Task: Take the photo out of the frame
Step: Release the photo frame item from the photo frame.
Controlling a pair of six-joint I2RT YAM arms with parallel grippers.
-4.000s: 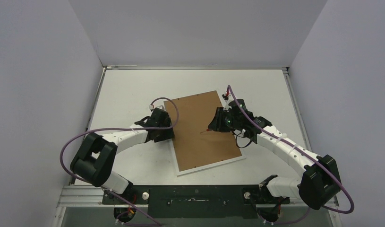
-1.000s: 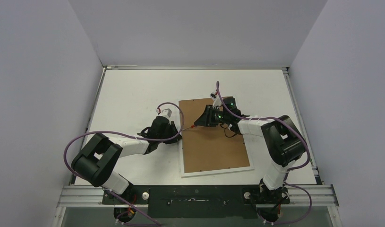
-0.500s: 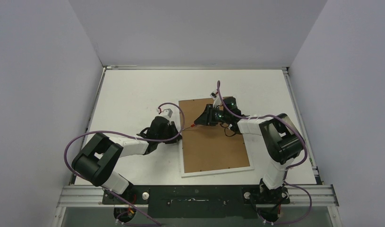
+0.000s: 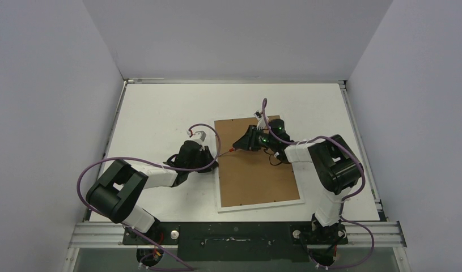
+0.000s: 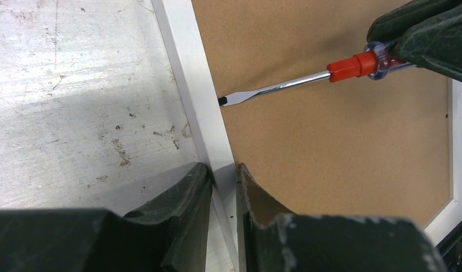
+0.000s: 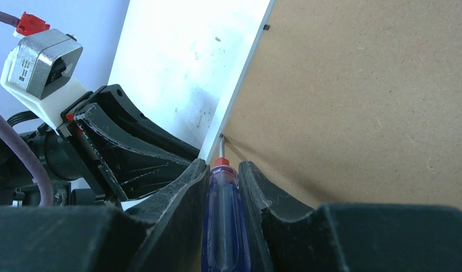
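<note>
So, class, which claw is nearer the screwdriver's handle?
Right: the right claw grips the screwdriver handle; the left claw pinches the frame's white border, beside the blade tip.

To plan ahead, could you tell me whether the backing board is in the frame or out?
In: the brown backing board lies flat within the white frame border, screwdriver tip at its edge.

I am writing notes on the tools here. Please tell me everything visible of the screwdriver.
The screwdriver is small: a clear blue handle that looks like plastic, a red collar, a thin shiny metal shaft and a silvery flat tip. The right gripper is shut on the handle. The tool lies low and slanted over the brown backing board, and its tip meets the inner edge of the white border of the frame.
</note>
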